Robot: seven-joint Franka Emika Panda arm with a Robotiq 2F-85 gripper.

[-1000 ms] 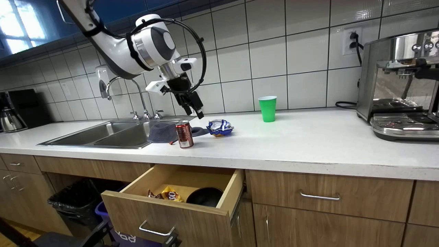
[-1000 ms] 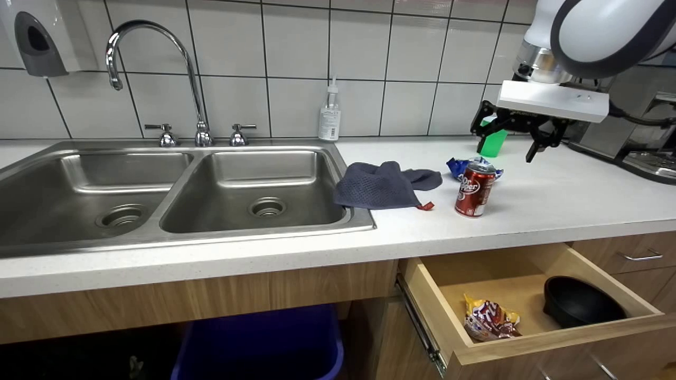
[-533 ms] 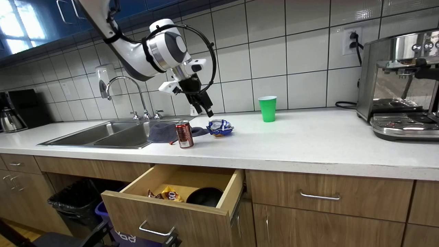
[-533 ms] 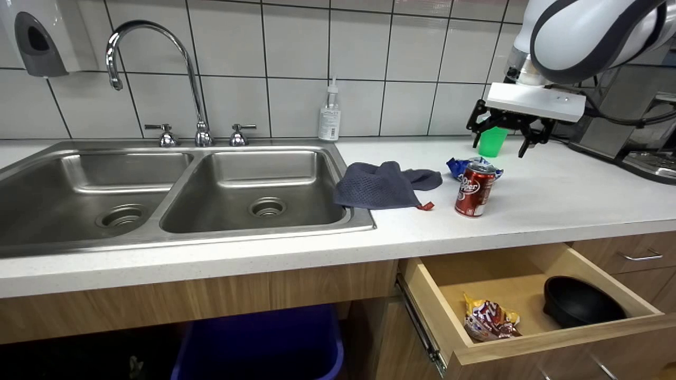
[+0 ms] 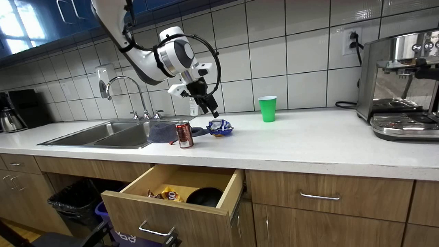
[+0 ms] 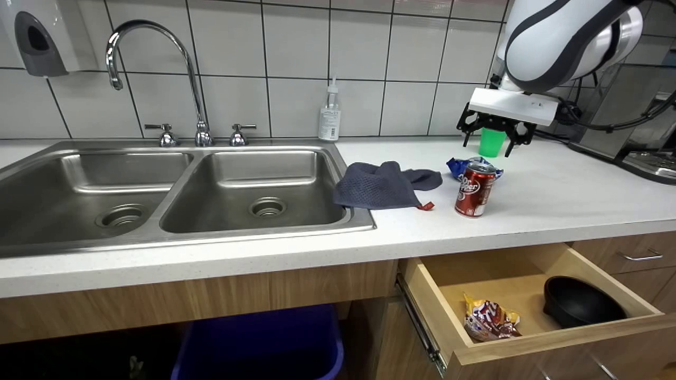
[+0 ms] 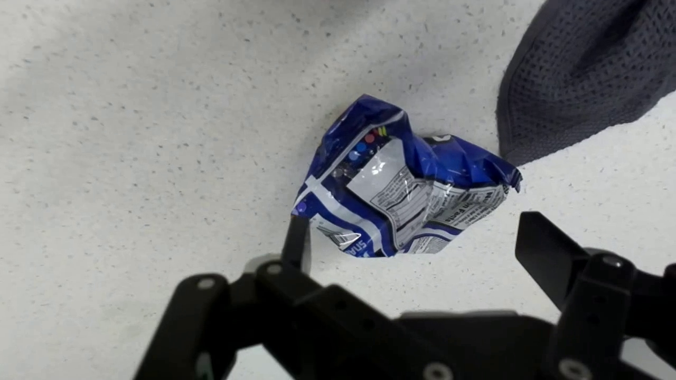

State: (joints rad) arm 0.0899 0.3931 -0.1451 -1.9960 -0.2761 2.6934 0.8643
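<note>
My gripper (image 7: 414, 217) is open, with its two black fingers wide apart and nothing between them. It hangs above the counter in both exterior views (image 5: 211, 114) (image 6: 487, 150). A crumpled blue snack bag (image 7: 391, 190) lies on the counter below and just ahead of the fingertips in the wrist view. It also shows in an exterior view (image 5: 220, 127). A red soda can (image 6: 475, 190) stands upright in front of the bag and partly hides it there. A dark grey cloth (image 7: 586, 74) lies beside the bag. A green cup (image 5: 268, 109) stands upright farther back.
A double sink (image 6: 174, 195) is next to the cloth. A drawer (image 6: 501, 279) below the counter stands open, holding a yellow and brown candy bag (image 6: 491, 319) and a black bowl (image 6: 581, 303). A soap bottle (image 6: 330, 116) and a coffee machine (image 5: 411, 85) stand on the counter.
The arm has moved right and slightly down in an exterior view, bringing the open gripper over the blue snack bag. The objects on the counter have not moved.
</note>
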